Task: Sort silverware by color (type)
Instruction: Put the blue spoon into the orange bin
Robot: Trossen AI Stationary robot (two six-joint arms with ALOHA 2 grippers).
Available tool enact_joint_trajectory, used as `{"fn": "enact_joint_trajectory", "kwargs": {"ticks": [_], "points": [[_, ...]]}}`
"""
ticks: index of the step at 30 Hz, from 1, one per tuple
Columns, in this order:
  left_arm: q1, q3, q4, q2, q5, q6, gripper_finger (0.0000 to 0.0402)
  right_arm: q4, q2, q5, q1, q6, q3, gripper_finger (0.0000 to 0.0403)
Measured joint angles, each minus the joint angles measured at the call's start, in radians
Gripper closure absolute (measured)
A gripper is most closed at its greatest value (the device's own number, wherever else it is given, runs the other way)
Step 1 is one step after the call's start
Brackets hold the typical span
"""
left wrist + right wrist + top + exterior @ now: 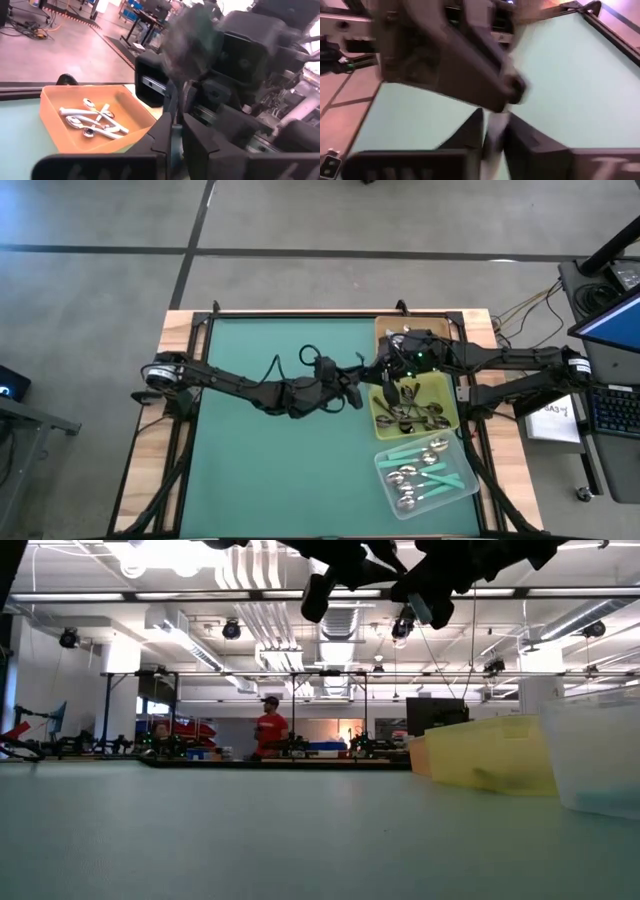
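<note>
High view: spoons sorted into orange tray (385, 328), yellow tray (445, 395) and clear tray (465, 480). Beside the yellow tray, my left gripper (175, 131) pinches a teal handle (175, 142); right gripper (492, 131) nearly closed, contents unclear.

Overhead down; low level across mat; wrists close; orange tray (385, 330) shared.

Two dark hands (375, 585) hang above a yellow tray (490, 752) beside a clear tray (600, 755).

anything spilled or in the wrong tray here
Nothing stands out. The orange tray holds only silver spoons, the yellow tray dark ones, and the clear tray teal-handled spoons. No spoon lies loose on the green mat.
</note>
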State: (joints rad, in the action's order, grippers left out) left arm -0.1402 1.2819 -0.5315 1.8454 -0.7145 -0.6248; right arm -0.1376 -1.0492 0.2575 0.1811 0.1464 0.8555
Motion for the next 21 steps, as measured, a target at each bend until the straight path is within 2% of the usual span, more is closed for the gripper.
{"fn": "enact_joint_trajectory", "kwargs": {"ticks": [2,6,9,16,21], "points": [[0.000,0.000,0.000,0.000,-0.006,0.003,0.0376,-0.002,0.000,0.002,0.001,-0.009,0.000,0.0377],[0.000,0.000,-0.010,0.000,0.000,0.057,0.0348,-0.006,0.000,-0.009,0.002,-0.015,0.000,0.0384],[0.000,0.000,-0.005,0.000,0.000,0.117,0.0330,-0.068,0.003,-0.094,0.009,-0.063,0.022,0.0384],[-0.001,0.000,0.021,-0.002,0.004,0.145,0.0301,-0.409,0.002,-0.413,0.112,-0.191,0.134,0.0384],[0.000,0.000,0.034,-0.002,0.005,0.145,0.0299,-0.533,0.002,-0.443,0.263,-0.210,0.109,0.0384]]}}
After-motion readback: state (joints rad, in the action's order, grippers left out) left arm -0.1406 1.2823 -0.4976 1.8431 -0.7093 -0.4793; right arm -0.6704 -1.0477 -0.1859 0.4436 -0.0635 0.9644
